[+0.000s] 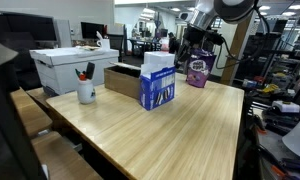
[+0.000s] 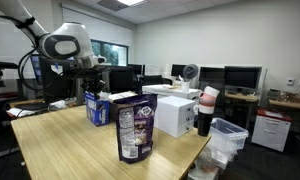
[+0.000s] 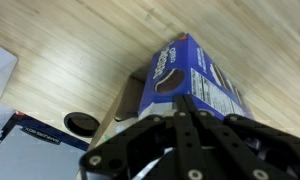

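My gripper (image 3: 183, 106) hangs in the air above the wooden table with its fingers pressed together and the thin top edge of a blue box between them. It also shows in both exterior views (image 1: 195, 42) (image 2: 88, 72). The blue cookie box (image 3: 185, 72) stands upright just below and ahead of it, and shows in both exterior views (image 1: 157, 85) (image 2: 97, 108). A purple snack bag (image 1: 197, 72) (image 2: 135, 130) stands upright farther along the table, apart from the box. The gripper holds the box by its top edge.
An open cardboard box (image 1: 120, 80) (image 3: 125, 100) lies next to the blue box. A white box (image 1: 65, 65) (image 2: 173, 115) and a white mug with pens (image 1: 86, 90) stand on the table (image 1: 180, 135). Desks, monitors and chairs surround it.
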You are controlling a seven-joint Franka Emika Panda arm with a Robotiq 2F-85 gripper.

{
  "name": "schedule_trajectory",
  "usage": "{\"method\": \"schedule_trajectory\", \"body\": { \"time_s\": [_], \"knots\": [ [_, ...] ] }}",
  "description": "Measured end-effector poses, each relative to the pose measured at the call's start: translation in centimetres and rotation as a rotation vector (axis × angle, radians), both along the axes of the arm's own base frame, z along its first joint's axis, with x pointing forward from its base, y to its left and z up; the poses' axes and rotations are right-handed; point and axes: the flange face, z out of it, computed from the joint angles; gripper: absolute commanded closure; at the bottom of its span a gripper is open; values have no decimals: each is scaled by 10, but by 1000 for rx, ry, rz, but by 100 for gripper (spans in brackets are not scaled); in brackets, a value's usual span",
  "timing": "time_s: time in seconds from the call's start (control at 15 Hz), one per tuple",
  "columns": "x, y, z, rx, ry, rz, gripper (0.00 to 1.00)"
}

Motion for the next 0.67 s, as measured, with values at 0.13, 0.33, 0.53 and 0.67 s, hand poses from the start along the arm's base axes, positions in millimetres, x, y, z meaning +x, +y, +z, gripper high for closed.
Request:
{"method": "schedule_trajectory", "body": {
  "time_s": [0.13, 0.33, 0.53, 0.67],
  "knots": [
    [1, 0, 1, -1, -13, -1, 97],
    [2, 2, 2, -4, -21, 17, 97],
    [2, 7, 2, -7, -25, 29, 97],
    [2, 7, 2, -10, -29, 31, 97]
  ]
}}
